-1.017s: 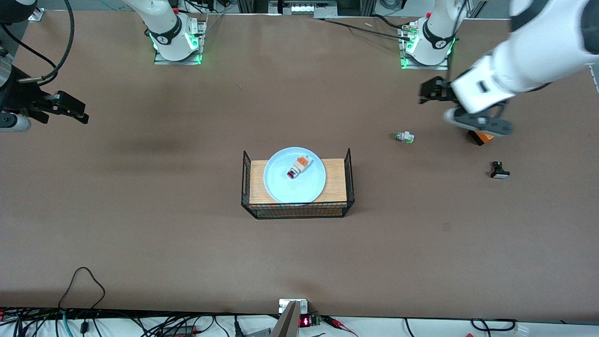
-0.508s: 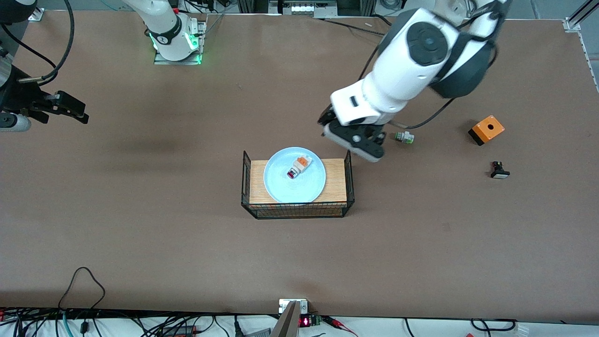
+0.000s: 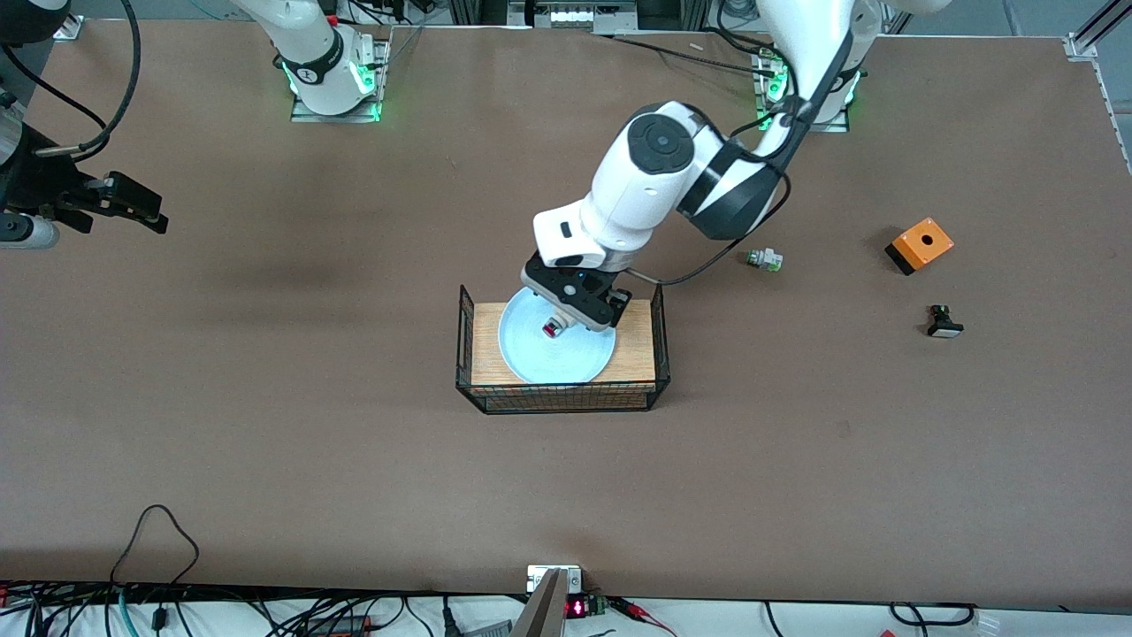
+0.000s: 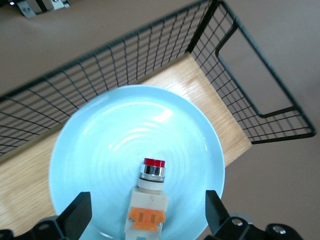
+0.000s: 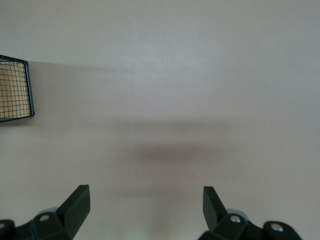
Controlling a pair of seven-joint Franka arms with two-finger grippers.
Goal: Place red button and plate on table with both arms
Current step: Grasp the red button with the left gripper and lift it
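Over the plate point(image 3: 557, 354), left gripper point(image 4: 145, 225) jaws spread astride the red button point(image 4: 148, 200), its long axis between them; right gripper point(image 5: 145, 212) waits, spread, over bare desk point(image 5: 200, 75).

Pale blue ringed plate point(image 4: 100, 145), red-capped white/orange button point(image 4: 150, 195).

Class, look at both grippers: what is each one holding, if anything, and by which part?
Nothing is held. The left gripper hangs open over the red button on the plate, fingers apart from it. The right gripper waits open over bare table.
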